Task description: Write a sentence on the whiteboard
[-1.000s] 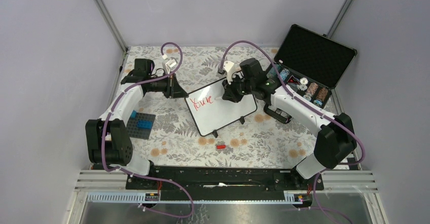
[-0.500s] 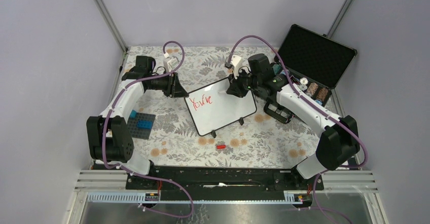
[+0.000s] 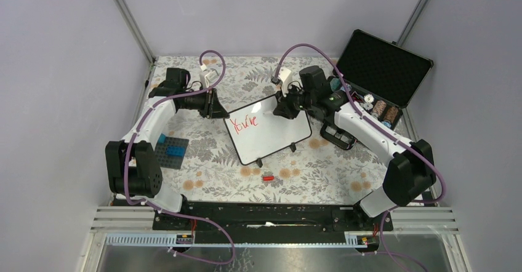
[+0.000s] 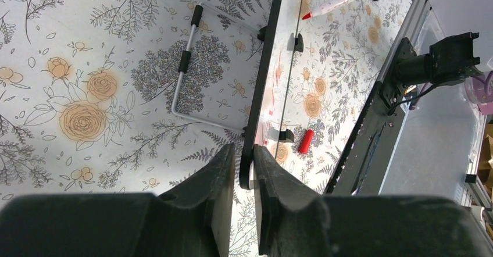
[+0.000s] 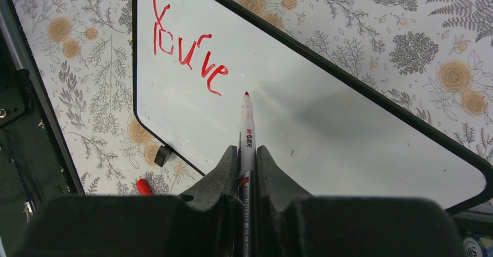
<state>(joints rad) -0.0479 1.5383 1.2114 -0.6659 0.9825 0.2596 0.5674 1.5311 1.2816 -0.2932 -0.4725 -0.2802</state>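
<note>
A desk [image 3: 203, 167] with a flowery cloth sits between plain grey walls. From above, the whiteboard [image 3: 274, 138] lies turned at a slant in the middle of the desk. The sentence [image 3: 244, 123] is begun in red near the board's far left corner, and only "You've" is there. The left claw [image 3: 216, 108] is at that corner, and the right claw [image 3: 284, 109] hangs over the far edge.

The left wrist view shows the board's thin rim between the two fingers of the left claw. They are very near the rim, but one cannot tell if they squeeze it. A firm pinch would stop the board sliding.

The right wrist view shows the right claw clamped tight on a red marker [image 5: 247, 132]. Its tip is just past the last "e", and it is not clear whether it touches the board. The next word, "got", should probably start after a small gap, follow the same slant, and be pressed gently.
</note>
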